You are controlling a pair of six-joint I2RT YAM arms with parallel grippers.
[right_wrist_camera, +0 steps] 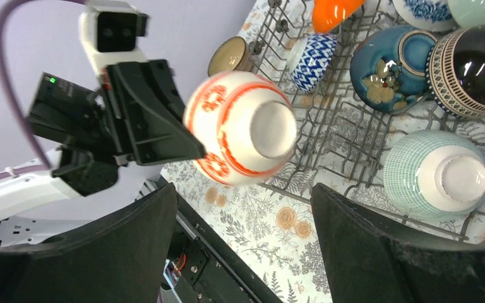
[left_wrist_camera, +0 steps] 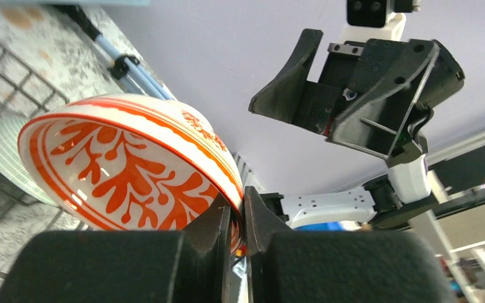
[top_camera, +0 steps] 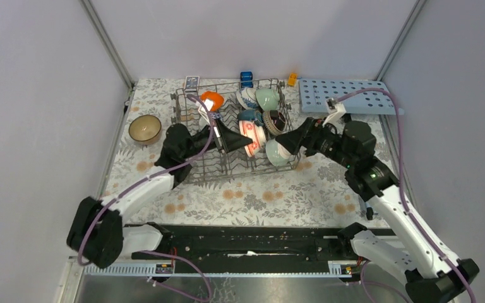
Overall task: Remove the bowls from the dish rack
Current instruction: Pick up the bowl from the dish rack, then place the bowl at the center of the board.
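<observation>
Right wrist view: seven bowls [right_wrist_camera: 436, 173] sit in one rack [right_wrist_camera: 347, 126], one on the counter [right_wrist_camera: 271, 221]. Left gripper [left_wrist_camera: 237, 213] pinches one red-white bowl [right_wrist_camera: 240, 126]; right gripper [right_wrist_camera: 243, 202] spread wide.

A red-and-white bowl [top_camera: 252, 136] hangs on edge over the grey wire dish rack [top_camera: 240, 173]. Other bowls [top_camera: 267, 98], orange, blue, brown and pale green, rest among its tines. A tan bowl [top_camera: 144, 128] stands upright left of it.
</observation>
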